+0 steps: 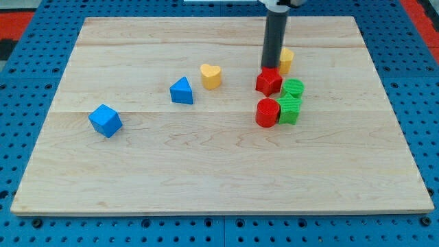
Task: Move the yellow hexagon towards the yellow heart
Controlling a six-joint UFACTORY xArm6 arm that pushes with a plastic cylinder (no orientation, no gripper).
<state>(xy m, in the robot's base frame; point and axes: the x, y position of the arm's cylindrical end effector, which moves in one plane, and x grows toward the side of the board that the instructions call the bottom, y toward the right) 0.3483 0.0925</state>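
Note:
The yellow hexagon [286, 60] sits right of centre near the view's top, partly hidden behind my rod. The yellow heart [211, 75] lies to its left, about a hundred pixels away. My tip [271, 68] is down on the board just left of the yellow hexagon, touching or nearly touching it, and right behind the red block [268, 82].
Below the red block stand a red cylinder [267, 112] and two green blocks [293, 88] [289, 110], bunched together. A blue triangle [182, 91] lies left of the heart. A blue cube [105, 121] sits far left. The wooden board [219, 185] ends at blue pegboard.

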